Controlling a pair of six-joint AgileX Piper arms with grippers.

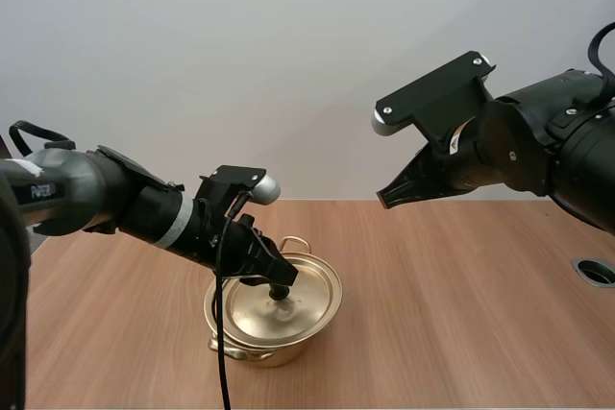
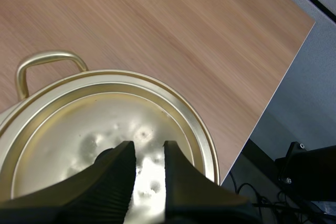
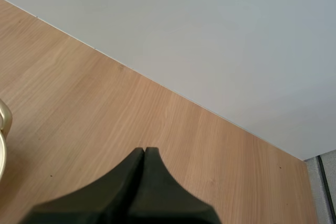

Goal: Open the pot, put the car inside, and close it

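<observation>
At the left, my left claw [image 1: 277,279] reaches low over the pot [image 1: 274,350], which stands on the worktop [image 1: 461,314] just ahead of that arm. The gold lid [image 1: 312,287] lies on the pot, and the claw's tips are right at the black knob [image 1: 282,293] in its middle, the one part of the lid made to be pinched. In the left wrist view the two fingers [image 2: 118,169] stand a little apart, with the lid's shiny face showing in the gap, so I judge the claw spread and holding nothing. The dark knob seems to sit beside one finger, not between them. With the lid covering the pot, I cannot tell whether the car is inside. One loop handle [image 2: 50,59] points away toward the far side of the worktop. To the right, my right claw [image 1: 389,197] hangs well above the bare wood, fingers pressed together into one wedge, probably parked there to leave the left arm room.
</observation>
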